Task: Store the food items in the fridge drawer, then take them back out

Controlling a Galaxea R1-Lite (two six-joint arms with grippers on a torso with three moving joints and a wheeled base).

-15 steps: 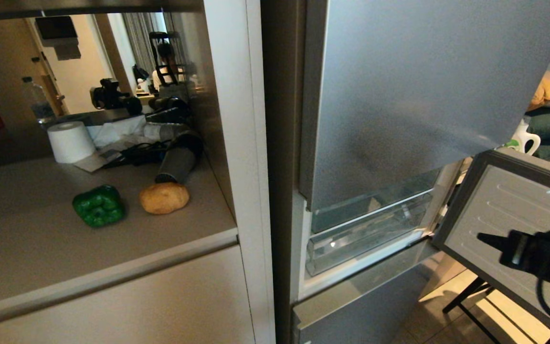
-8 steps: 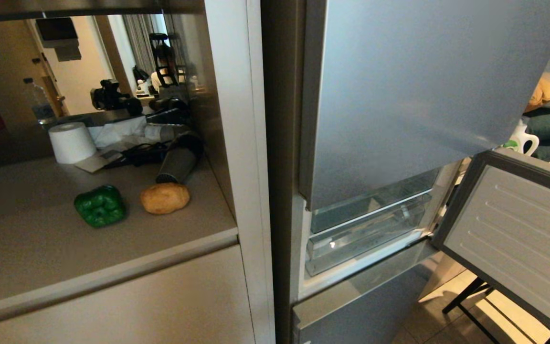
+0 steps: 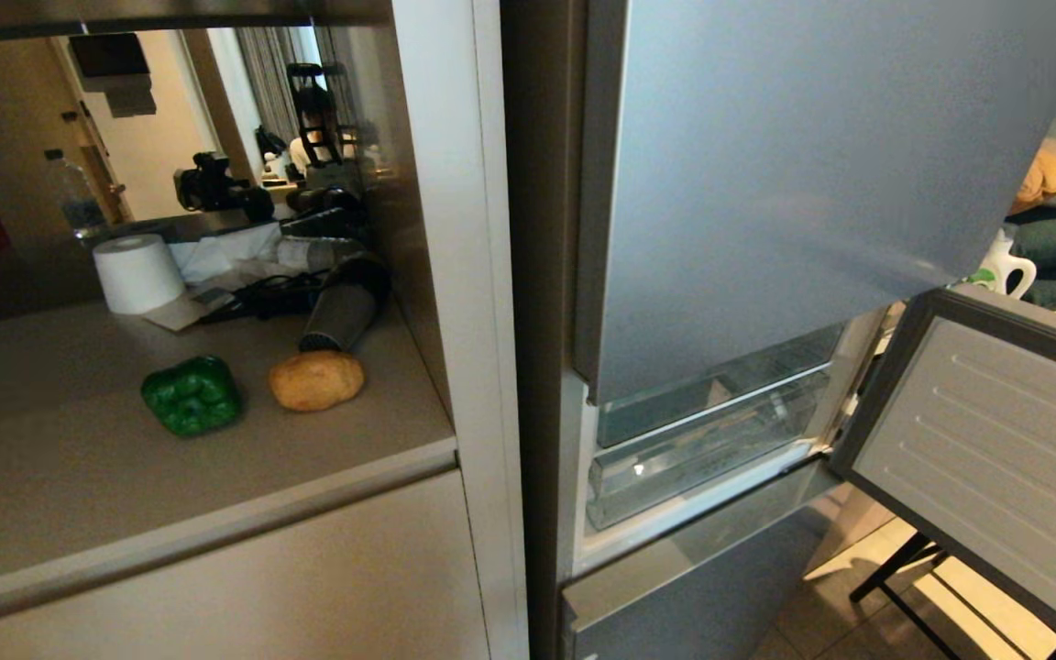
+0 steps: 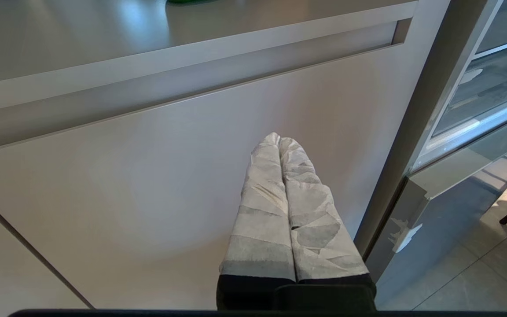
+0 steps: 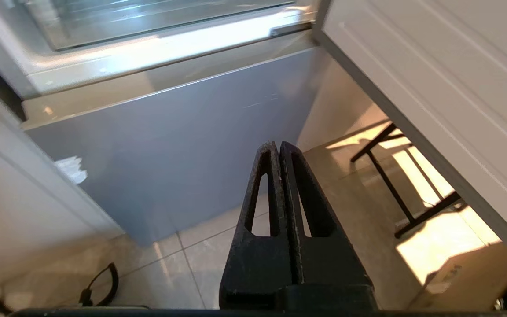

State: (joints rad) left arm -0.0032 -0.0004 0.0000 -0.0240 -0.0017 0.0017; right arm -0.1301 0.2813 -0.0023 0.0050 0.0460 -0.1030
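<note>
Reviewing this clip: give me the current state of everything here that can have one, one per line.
Fridge drawer: pushed in, nothing visible inside.
Middle fridge door: swung open.
Upper fridge door: ajar.
Bell pepper: on the counter, not stored.
Potato: on the counter beside the pepper, apart from it.
Left gripper: shut, empty, low before the cabinet front.
Right gripper: shut, empty, low before the fridge.

The bell pepper (image 3: pixel 191 395) lies left of the potato (image 3: pixel 316 380) on the counter (image 3: pixel 79 477).

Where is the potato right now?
In the head view the potato sits on the counter at left, just right of the green pepper and in front of the hair dryer.
</note>
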